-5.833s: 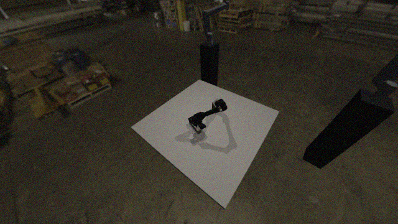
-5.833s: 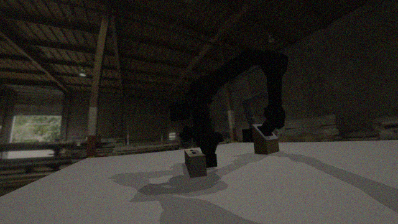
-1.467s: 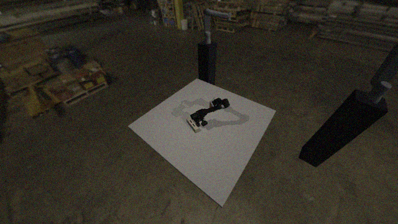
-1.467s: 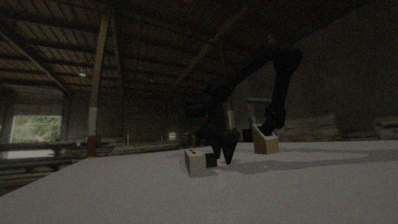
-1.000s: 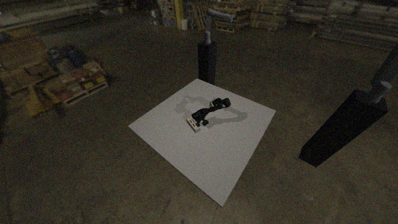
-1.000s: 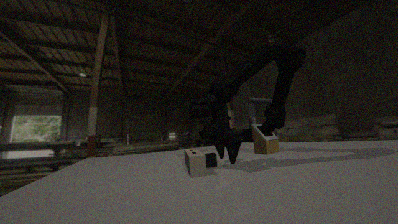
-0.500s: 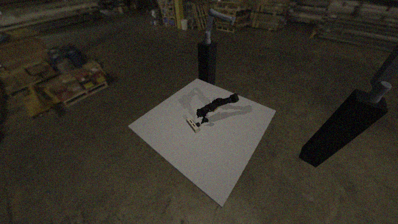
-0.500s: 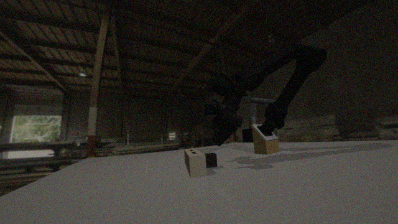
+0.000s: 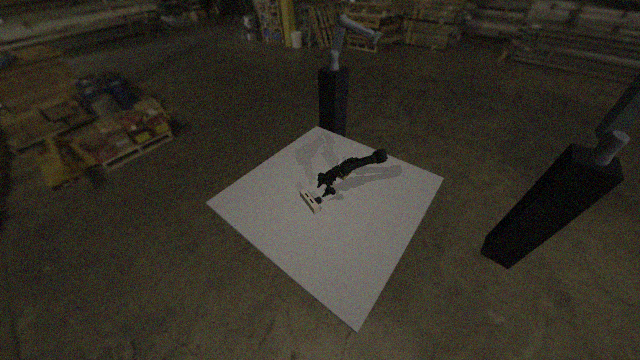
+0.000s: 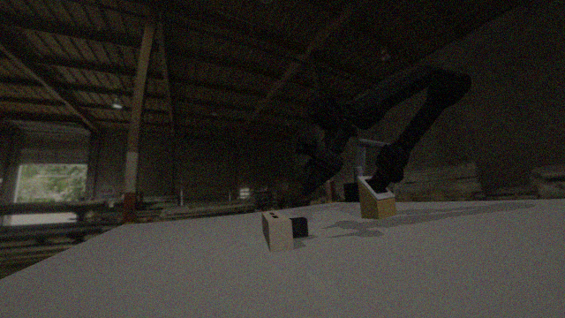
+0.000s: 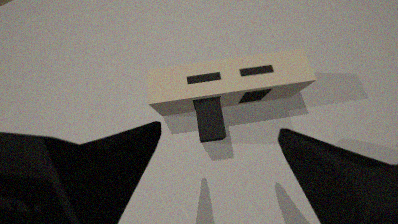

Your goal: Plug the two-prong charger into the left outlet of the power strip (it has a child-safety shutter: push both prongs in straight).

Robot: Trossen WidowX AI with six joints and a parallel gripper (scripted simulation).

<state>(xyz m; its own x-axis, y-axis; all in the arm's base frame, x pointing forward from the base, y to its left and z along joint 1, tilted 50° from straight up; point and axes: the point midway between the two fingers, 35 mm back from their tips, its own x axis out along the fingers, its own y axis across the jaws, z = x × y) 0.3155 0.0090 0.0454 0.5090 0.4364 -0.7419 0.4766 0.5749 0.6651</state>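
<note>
The power strip [image 9: 310, 201] [image 10: 279, 234] [image 11: 230, 85], a beige block, stands on the white table top. Two dark slots show on its top, and a dark opening [image 11: 254, 96] shows at the right of its side face. The charger [image 9: 318, 200] [image 10: 299, 227] [image 11: 210, 121], a small black block, sits against the left part of that side face and sticks out from it. No gap shows between them; its prongs are hidden. My gripper [image 11: 219, 130] [image 9: 327, 193] is open and empty, above and back from the charger, which appears between the spread fingertips in the wrist view.
The arm's wooden base block [image 10: 378, 208] stands on the white table top [image 9: 350, 250] behind the strip. Dark pillars [image 9: 333, 100] [image 9: 550, 205] carrying grey arm-like shapes stand beyond the table. Arm shadows lie across the top.
</note>
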